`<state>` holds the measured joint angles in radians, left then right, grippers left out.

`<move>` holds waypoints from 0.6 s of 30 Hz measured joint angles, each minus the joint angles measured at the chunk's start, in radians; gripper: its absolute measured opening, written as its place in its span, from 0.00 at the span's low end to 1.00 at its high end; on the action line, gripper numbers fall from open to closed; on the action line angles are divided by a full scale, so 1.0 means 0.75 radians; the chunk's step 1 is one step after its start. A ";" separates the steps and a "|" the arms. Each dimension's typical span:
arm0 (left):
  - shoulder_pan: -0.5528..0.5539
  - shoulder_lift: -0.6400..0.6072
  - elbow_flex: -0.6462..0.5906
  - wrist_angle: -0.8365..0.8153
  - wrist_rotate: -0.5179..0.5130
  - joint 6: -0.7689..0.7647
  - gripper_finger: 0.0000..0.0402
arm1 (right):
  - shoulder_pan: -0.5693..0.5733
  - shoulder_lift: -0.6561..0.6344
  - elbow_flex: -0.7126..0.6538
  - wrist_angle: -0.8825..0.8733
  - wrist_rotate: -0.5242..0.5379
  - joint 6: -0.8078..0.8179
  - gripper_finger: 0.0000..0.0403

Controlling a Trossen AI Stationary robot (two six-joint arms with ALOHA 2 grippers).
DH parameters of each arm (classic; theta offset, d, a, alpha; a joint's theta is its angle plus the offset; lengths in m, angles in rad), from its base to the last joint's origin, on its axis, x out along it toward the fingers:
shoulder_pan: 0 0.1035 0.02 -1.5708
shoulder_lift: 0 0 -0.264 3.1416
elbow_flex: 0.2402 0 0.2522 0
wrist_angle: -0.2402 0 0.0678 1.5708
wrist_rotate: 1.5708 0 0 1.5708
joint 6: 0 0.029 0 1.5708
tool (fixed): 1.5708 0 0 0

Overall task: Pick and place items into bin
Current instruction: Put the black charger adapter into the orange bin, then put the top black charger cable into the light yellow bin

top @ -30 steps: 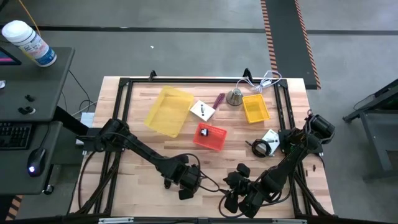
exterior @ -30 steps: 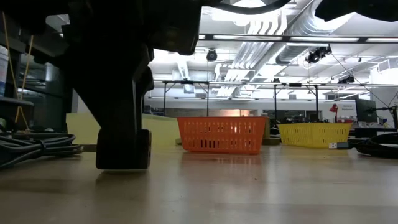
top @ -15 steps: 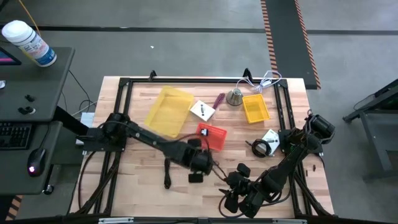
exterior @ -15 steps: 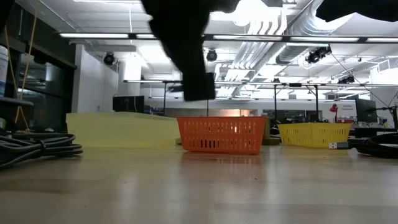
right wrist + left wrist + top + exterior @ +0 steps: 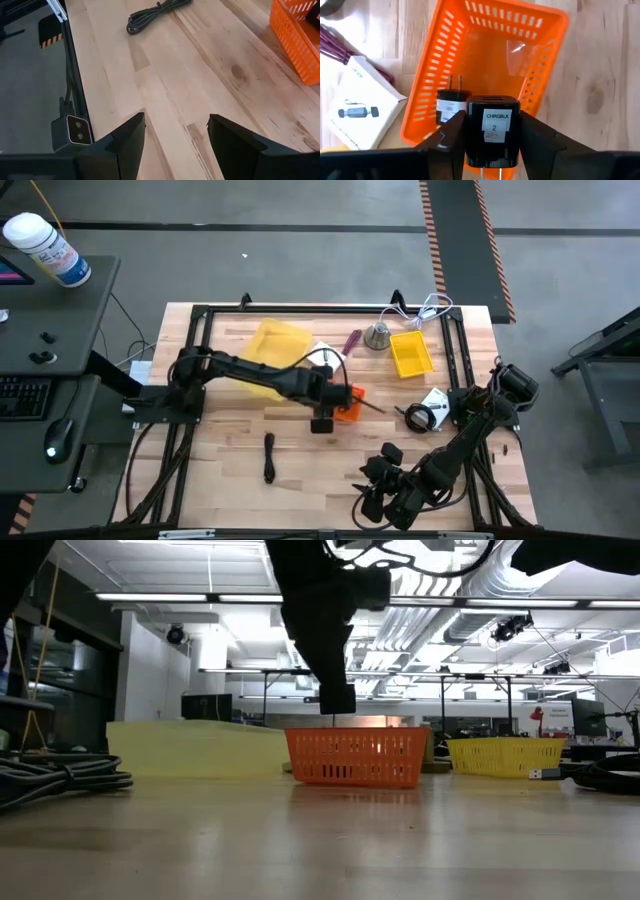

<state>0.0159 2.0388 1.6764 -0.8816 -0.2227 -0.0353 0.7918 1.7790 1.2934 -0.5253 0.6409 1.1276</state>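
Observation:
My left gripper (image 5: pixel 322 420) hangs over the near edge of the orange basket (image 5: pixel 345 402), shut on a black charger cube (image 5: pixel 492 145) with a white label. A second black-and-white cube (image 5: pixel 449 106) lies inside the basket. In the low view the gripper (image 5: pixel 336 700) is just above the basket's rim (image 5: pixel 355 734). A short black cable (image 5: pixel 268 457) lies on the table nearer the front. My right gripper (image 5: pixel 175 135) is open above bare table at the near right. My left gripper pinches the black cube between its two fingers (image 5: pixel 451 136), one on each side face (image 5: pixel 470 137). The labelled face looks toward the wrist camera. The fingers point down from above. The cube is lifted clear, above the basket.
A white card box (image 5: pixel 365 112) and a maroon-handled tool (image 5: pixel 352 340) lie beyond the orange basket. A large yellow bin (image 5: pixel 270 352), a small yellow basket (image 5: pixel 410 353) and a silver bell (image 5: pixel 377 335) stand farther back. A coiled black cable (image 5: pixel 418 418) and a white card (image 5: pixel 435 401) lie at the right.
My left gripper has risen from the table near the front edge with the black cube and travelled toward the far edge, stopping over the orange basket. The cube is now lifted clear. The short black cable stays on the table where the gripper was.

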 joint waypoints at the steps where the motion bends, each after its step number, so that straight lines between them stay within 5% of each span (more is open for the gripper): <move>1: 0.010 0.000 0.000 -0.002 0.007 0.008 0.33 | 0.000 0.000 0.000 -0.004 0.003 0.005 0.51; 9: 0.051 0.000 0.000 0.008 0.124 0.017 0.39 | -0.014 0.000 -0.001 -0.021 0.026 0.021 0.51; 18: 0.049 0.000 0.000 0.009 0.080 0.039 0.46 | -0.051 0.000 -0.001 -0.022 0.006 -0.013 0.51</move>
<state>0.0528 2.0388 1.6764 -0.8751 -0.1630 -0.0059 0.7534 1.7790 1.2930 -0.5415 0.6456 1.1175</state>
